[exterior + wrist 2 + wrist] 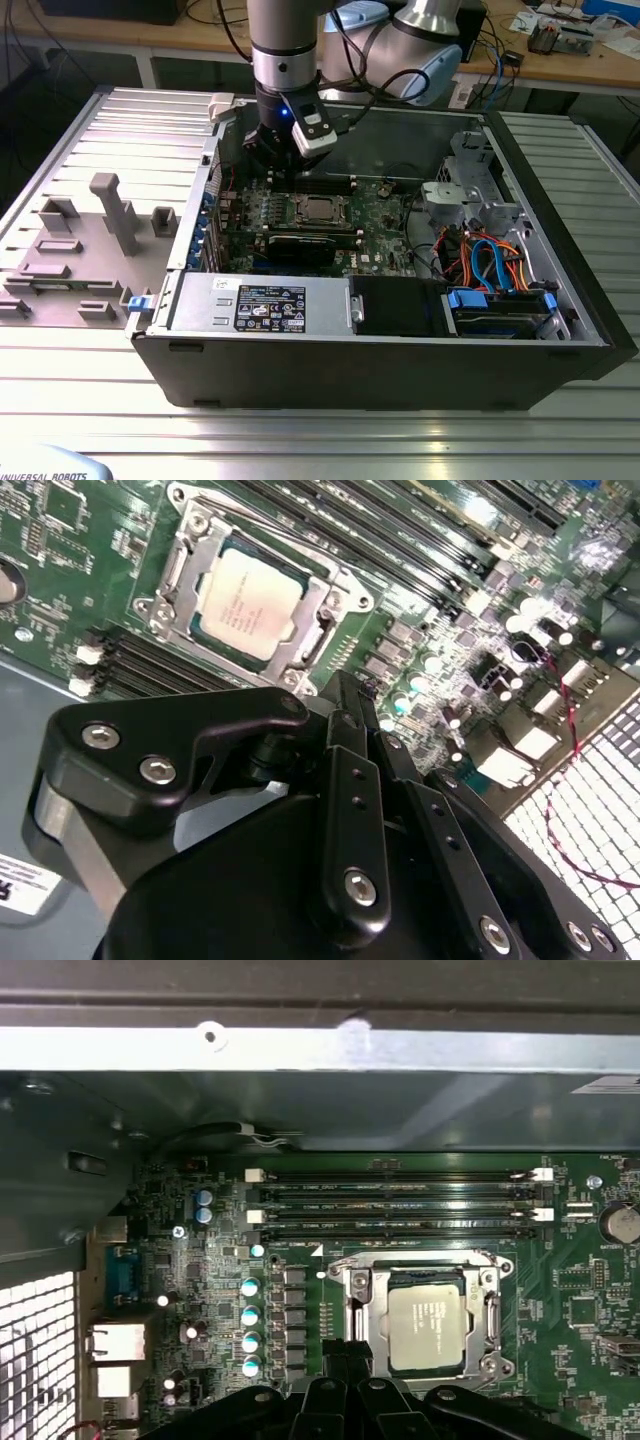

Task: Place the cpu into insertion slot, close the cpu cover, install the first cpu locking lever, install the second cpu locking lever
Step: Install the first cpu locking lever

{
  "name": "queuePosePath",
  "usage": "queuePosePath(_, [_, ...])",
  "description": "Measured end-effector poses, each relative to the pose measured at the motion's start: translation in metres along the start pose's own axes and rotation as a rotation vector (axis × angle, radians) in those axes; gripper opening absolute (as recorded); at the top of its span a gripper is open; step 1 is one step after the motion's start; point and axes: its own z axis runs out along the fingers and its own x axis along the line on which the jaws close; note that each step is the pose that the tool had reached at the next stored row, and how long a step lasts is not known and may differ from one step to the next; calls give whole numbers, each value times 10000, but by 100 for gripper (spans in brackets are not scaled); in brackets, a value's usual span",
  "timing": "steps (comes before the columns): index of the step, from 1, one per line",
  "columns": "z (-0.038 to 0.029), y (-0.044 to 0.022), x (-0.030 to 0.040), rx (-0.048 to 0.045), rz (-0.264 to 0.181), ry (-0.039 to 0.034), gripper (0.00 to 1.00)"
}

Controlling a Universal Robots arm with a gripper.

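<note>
The cpu (318, 209) lies flat in the insertion slot (360, 1360), silvery top face up, and shows in both wrist views (250, 605) (425, 1328). The cpu cover (185, 550) (352, 1305) is down, its shiny frame lying around the chip's edges. My gripper (276, 170) hangs above the green board just to the exterior view's left of the socket. Its black fingers (350, 780) meet at the tips with nothing between them, close to the socket's corner (348, 1352).
The open computer case (560, 300) walls in the board. Long memory slots (395, 1205) run beside the socket. A black graphics card (300, 247), a power supply (260, 300) and coloured drive cables (490, 262) lie nearby. A grey fixture (110, 215) stands outside the case.
</note>
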Motion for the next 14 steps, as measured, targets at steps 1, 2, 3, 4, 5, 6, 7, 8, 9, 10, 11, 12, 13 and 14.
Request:
queuePosePath(1, [0,1,16,0,1,0,11])
queuePosePath(2, [0,2,25,-1,1,0,11])
queuePosePath(3, [-1,4,42,-2,1,0,11])
queuePosePath(4, [-2,7,67,-3,0,0,11])
queuePosePath(5, [-3,10,95,-3,-1,0,11])
queuePosePath(6, [-2,13,111,-5,-4,-1,11])
queuePosePath(7, [-3,24,119,-3,-7,1,11])
queuePosePath(8, [-2,37,125,-4,-7,2,11])
queuePosePath(9, [-2,46,129,-5,-7,0,11])
queuePosePath(10, [-2,74,136,-5,-8,0,11])
queuePosePath(11, [-2,96,138,-5,-9,1,11])
queuePosePath(12, [-2,114,139,-5,-9,1,11])
queuePosePath(13, [-1,146,140,-4,-8,0,11])
queuePosePath(14, [-1,158,141,-5,-8,0,11])
